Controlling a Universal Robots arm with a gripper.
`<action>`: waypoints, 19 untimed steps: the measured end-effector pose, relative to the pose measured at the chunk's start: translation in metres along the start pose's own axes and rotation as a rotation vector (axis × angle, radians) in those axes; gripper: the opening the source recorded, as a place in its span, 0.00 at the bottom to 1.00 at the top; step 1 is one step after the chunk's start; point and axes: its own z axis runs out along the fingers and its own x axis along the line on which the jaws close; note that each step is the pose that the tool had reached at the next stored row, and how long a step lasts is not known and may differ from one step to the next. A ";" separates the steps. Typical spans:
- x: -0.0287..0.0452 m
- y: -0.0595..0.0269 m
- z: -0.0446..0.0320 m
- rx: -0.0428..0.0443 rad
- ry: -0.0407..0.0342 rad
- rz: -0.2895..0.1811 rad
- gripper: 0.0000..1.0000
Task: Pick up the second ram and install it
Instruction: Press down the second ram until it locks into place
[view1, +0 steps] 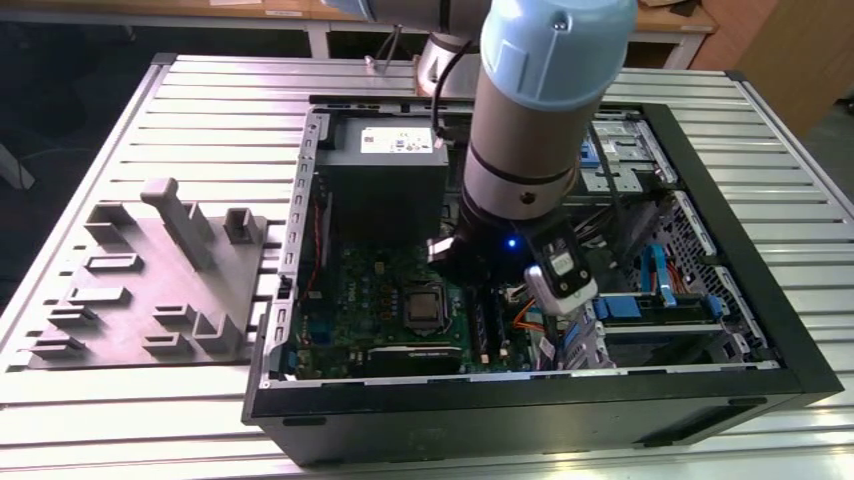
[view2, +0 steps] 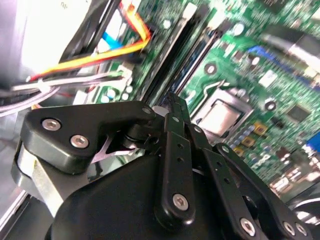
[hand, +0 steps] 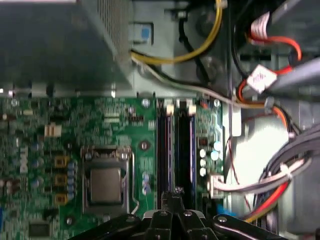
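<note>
Inside the open computer case (view1: 787, 330), our narrowly closed gripper (hand: 172, 192) holds above the memory slots (hand: 175, 145); we should stay square over them.

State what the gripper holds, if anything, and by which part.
Nothing: the gripper hangs over the motherboard's memory slots, its fingertips closed.

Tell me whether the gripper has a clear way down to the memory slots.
Probably yes. The gripper hangs directly over the memory slots, with bare board between; the cables lie off to one side.
</note>
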 end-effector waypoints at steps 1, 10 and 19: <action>-0.0001 -0.0030 -0.0002 0.0002 0.0001 0.000 0.10; 0.0001 -0.0070 0.0015 0.0000 0.0000 0.000 0.10; 0.0000 -0.0094 0.0059 0.0001 0.0001 0.000 0.10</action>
